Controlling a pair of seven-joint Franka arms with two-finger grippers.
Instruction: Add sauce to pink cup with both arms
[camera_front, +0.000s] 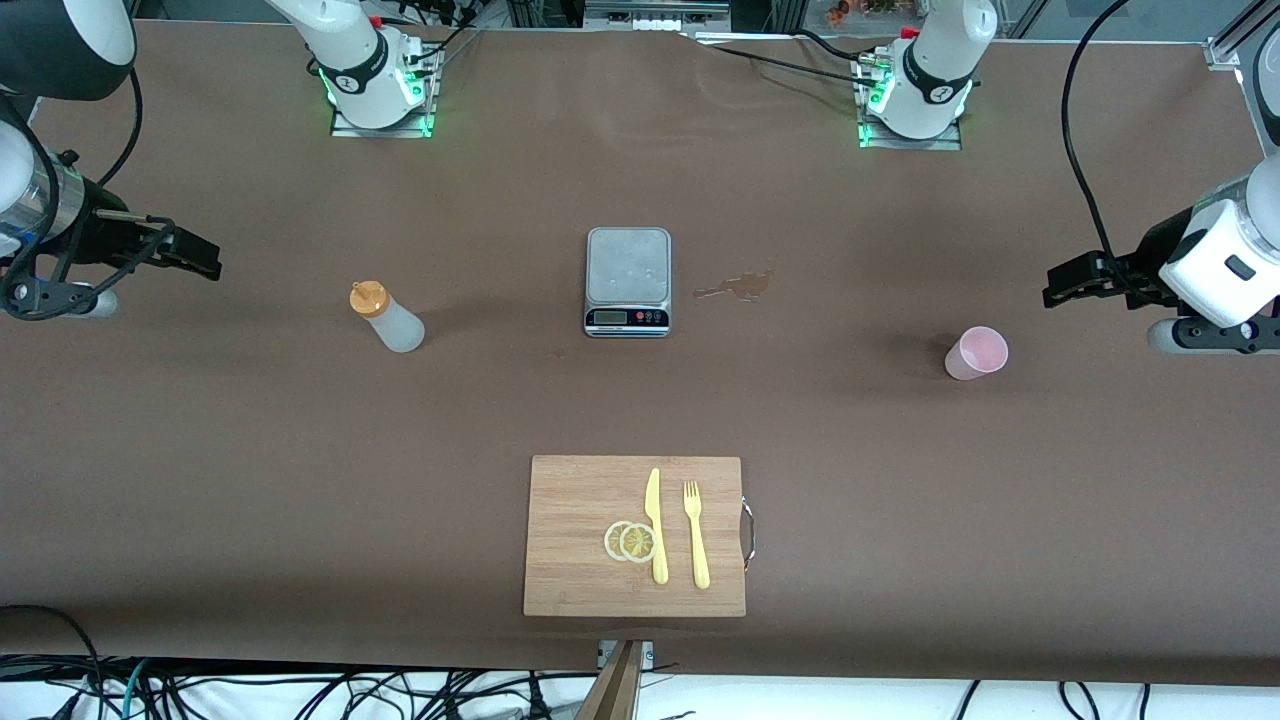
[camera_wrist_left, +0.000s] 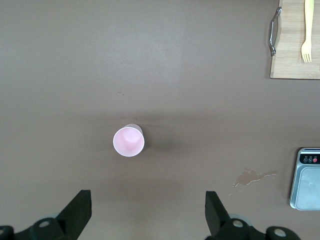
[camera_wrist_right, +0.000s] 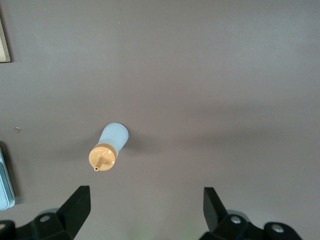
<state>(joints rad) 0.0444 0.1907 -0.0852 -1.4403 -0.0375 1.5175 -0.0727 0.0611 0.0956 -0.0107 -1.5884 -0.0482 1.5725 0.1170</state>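
Sauce bottle (camera_front: 387, 317) stood upright on your desk (camera_front: 250, 450) toward the right arm's end, pink cup (camera_front: 976, 353) toward the left arm's end, kitchen scale (camera_front: 627, 281) between them. Your left pincer (camera_wrist_left: 148, 210) hung wide apart above the cup, your right pincer (camera_wrist_right: 147, 207) wide above the bottle, both holding nothing.

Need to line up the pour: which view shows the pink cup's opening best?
Left wrist view: it looks straight down into the pink cup, whole rim visible. Front view shows it small and oblique; the right wrist view misses it.
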